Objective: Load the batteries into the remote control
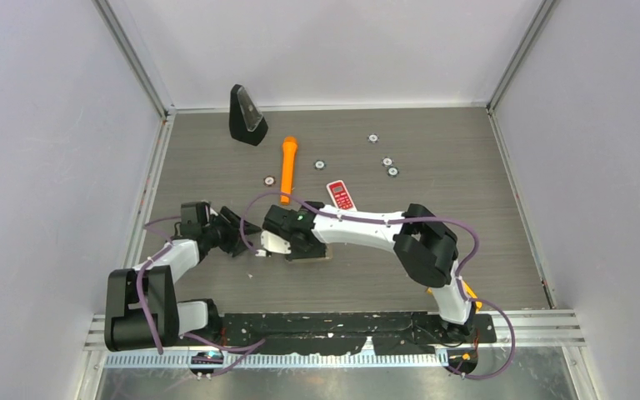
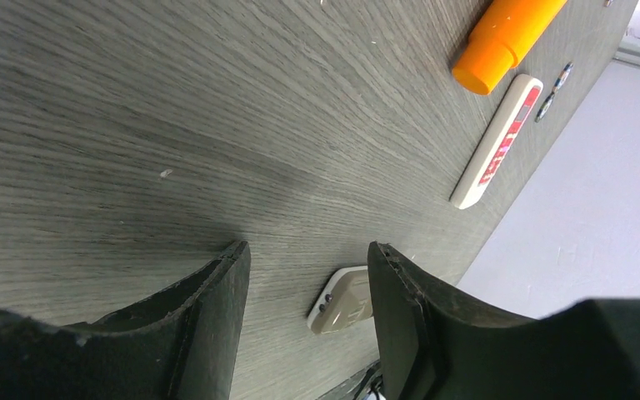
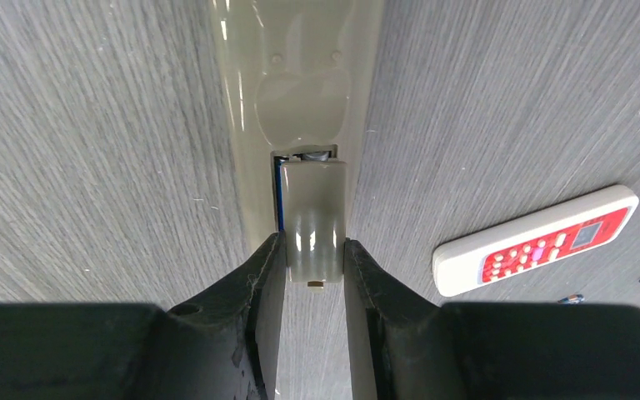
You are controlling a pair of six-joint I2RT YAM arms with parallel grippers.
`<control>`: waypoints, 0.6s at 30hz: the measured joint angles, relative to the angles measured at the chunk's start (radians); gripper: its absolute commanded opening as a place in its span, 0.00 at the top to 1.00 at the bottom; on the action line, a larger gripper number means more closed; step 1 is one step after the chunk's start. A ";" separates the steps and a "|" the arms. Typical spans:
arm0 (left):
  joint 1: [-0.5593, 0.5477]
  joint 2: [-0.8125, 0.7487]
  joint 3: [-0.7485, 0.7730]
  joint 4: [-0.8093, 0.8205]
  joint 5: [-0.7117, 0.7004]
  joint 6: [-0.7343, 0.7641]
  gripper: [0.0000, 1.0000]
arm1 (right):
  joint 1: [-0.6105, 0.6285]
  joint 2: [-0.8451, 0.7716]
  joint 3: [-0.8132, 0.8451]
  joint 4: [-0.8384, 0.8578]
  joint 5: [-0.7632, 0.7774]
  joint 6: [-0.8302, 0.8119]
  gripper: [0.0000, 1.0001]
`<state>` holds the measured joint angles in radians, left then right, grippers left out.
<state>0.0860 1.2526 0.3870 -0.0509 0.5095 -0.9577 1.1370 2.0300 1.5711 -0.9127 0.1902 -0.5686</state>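
On the grey wood-grain table, the right gripper is clenched on the beige plastic remote control, which lies back-up. The left gripper stands released nearby. A blue battery shows edge-on beside the remote's cover.

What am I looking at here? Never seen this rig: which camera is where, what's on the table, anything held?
Two robot arms are bolted at the table's near edge, each ending in a two-finger gripper. The wide picture looks down from above; the other two come from a camera on each wrist. On the grey wood-grain table lie an orange cylinder, a small white remote with a red face, a black wedge-shaped stand and small round silver-and-black discs. The right gripper is closed on the end of a beige plastic remote, lying back up, at its battery cover. The left gripper is open and holds nothing.
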 measured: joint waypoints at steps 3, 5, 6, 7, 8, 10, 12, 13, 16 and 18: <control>0.005 0.002 0.000 -0.001 0.006 0.002 0.44 | 0.008 0.006 0.007 -0.006 0.000 -0.003 0.87; 0.008 0.005 0.000 0.000 0.010 0.002 0.44 | 0.011 0.008 0.015 -0.010 0.000 -0.004 0.87; 0.009 0.006 0.000 0.000 0.012 0.002 0.44 | 0.012 0.010 0.019 -0.011 -0.001 -0.005 0.87; 0.009 0.007 0.000 0.001 0.013 0.002 0.44 | 0.013 0.013 0.025 -0.013 0.000 -0.005 0.87; 0.011 0.007 0.000 0.001 0.015 0.002 0.44 | 0.014 0.016 0.028 -0.013 0.000 -0.005 0.87; 0.013 0.009 0.000 0.001 0.017 0.002 0.44 | 0.015 0.023 0.031 -0.014 0.000 -0.005 0.87; 0.013 0.009 0.000 0.001 0.019 0.002 0.44 | 0.016 0.031 0.031 -0.018 0.001 -0.005 0.87; 0.014 0.010 0.000 0.002 0.019 0.002 0.44 | 0.016 0.035 0.033 -0.021 0.002 -0.005 0.87; 0.014 0.012 0.000 0.003 0.023 0.003 0.44 | 0.018 0.045 0.042 -0.033 0.006 -0.005 0.87; 0.015 0.015 0.002 0.003 0.025 0.003 0.44 | 0.018 0.045 0.042 -0.036 0.007 -0.005 0.87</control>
<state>0.1009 1.2678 0.3889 -0.0475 0.5346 -0.9543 1.1549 2.0750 1.6131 -0.9489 0.1970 -0.5735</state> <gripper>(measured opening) 0.559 0.341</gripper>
